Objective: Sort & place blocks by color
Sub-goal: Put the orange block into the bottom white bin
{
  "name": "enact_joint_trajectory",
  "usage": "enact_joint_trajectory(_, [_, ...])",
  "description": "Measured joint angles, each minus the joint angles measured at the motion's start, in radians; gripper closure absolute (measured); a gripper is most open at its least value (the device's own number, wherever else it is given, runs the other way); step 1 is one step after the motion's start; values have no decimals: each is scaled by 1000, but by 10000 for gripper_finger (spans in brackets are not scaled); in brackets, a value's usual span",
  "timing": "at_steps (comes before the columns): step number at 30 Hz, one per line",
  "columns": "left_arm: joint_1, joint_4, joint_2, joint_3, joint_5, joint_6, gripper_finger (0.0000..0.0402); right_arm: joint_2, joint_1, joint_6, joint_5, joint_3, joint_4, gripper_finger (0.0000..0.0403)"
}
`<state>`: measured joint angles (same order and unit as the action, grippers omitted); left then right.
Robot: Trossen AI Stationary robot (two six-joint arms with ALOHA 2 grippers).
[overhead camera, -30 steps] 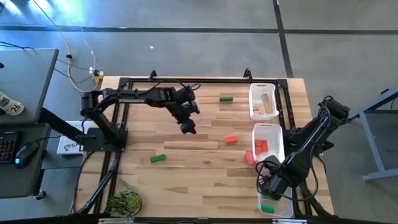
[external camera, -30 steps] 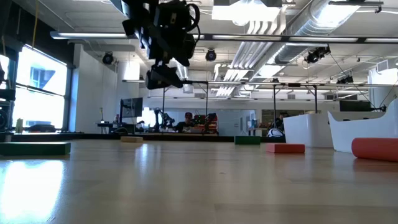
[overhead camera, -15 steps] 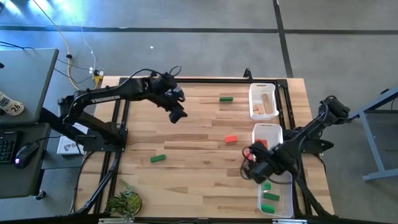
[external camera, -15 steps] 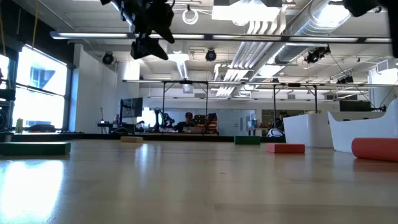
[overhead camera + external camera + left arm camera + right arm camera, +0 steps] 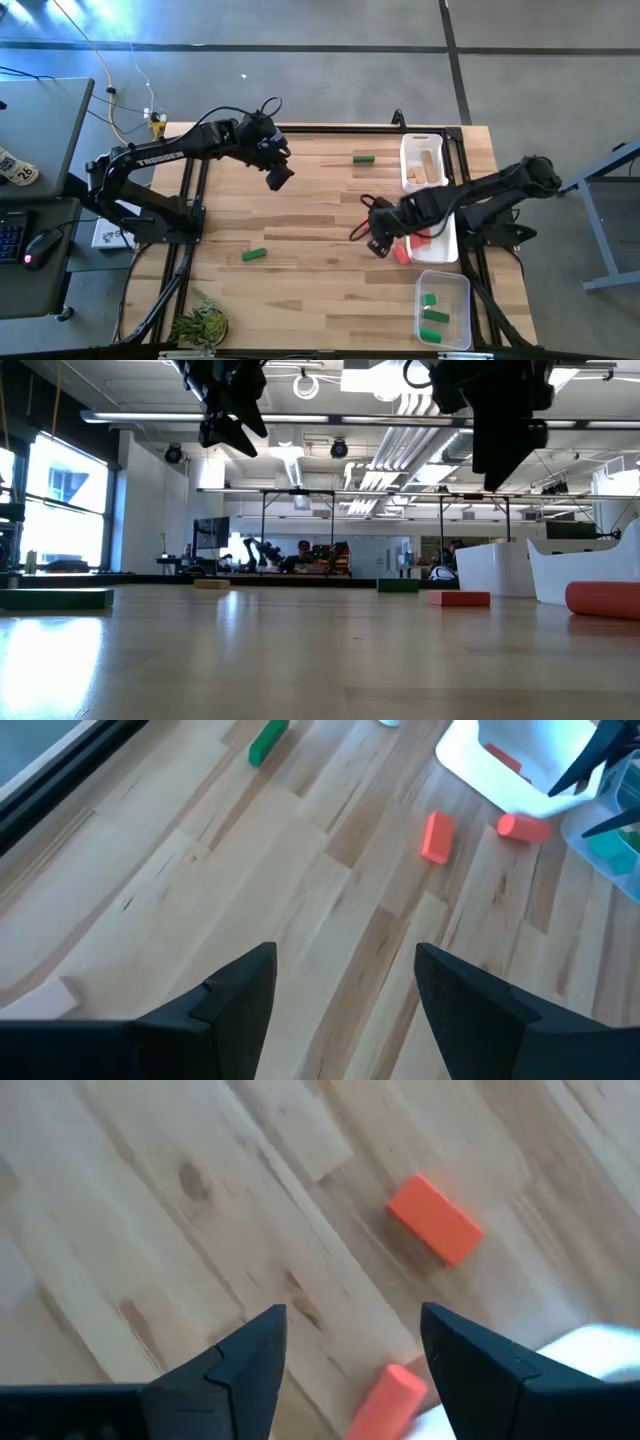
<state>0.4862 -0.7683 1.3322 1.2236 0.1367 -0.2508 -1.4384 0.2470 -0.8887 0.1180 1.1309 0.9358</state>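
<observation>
While the right tool point(image 5: 376, 243) hangs with its fingers apart and empty over the centre-right of the high view, a short red wooden bar point(image 5: 371, 224) lies flat on the light wooden tabletop point(image 5: 300, 290) just above it in the frame. A second red block with a rounded end point(image 5: 402, 254) rests against the lower left corner of the white middle tray point(image 5: 447, 205). In the right wrist view both red pieces, the bar point(image 5: 435, 1220) and the rounded one point(image 5: 388, 1398), show beyond the dark fingers.

One green block point(image 5: 363, 159) lies near the top centre, another green block point(image 5: 254, 255) at lower left. The clear tray point(image 5: 458, 285) at lower right holds green pieces, and the white upper tray point(image 5: 410, 146) holds tan ones.

The left tool point(image 5: 279, 177), also apart and holding nothing, hangs at upper centre-left.

I judge that the red bar is light and stiff, with smooth painted faces, so it may slip or turn if it is pinched near one end. The best hold seems across its two long sides, at the middle.
</observation>
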Motion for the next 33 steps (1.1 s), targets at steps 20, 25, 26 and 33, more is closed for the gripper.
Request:
enact_joint_trajectory(20, [-2,85,3,0,-3,-166,177,-124,-233,926,-57,0,-6,163])
enact_joint_trajectory(25, [-2,85,3,0,-3,-166,177,-214,-233,958,-66,0,-13,163])
enact_joint_trajectory(26, [-2,85,3,0,-3,-166,177,-229,-233,959,-65,0,-13,163])
enact_joint_trajectory(33, [-2,85,3,0,-15,-165,177,-309,-233,976,-65,0,-52,163])
